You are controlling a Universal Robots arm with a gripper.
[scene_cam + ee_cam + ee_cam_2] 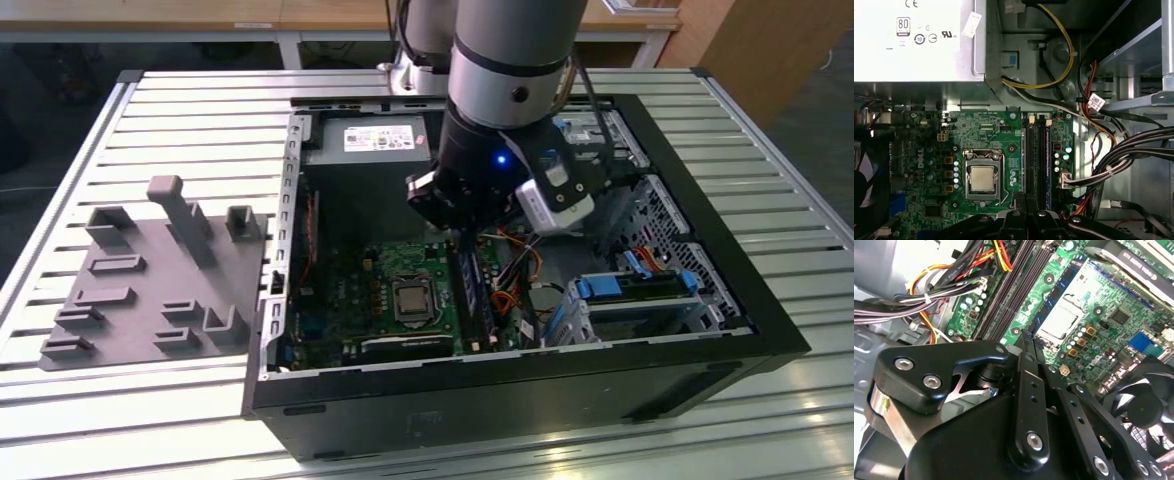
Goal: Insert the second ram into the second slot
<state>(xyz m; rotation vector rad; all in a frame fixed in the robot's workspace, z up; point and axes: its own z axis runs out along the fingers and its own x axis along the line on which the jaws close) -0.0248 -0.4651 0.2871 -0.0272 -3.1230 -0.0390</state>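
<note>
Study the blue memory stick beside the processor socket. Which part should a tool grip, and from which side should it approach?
Grip the memory stick across its two flat faces near the top long edge, coming down from above. It appears to stand on edge, with the processor socket on one side and black slots on the other, so side approaches look blocked.

On the bench [174,110], toward the exterior view's left, a fixture plate [134,290]; just beside it, on the exterior view's right, an open computer case [747,300]. Inside the case, a motherboard [350,290] lying flat, with a power supply [367,150] beyond it and drive bays [641,290] on the exterior view's right. On the motherboard, a processor socket [411,300] with memory slots [1044,150] alongside. Above the slots, the gripper [461,238]; under it, on edge along the slots' socket side, the second ram [1056,292].
</note>
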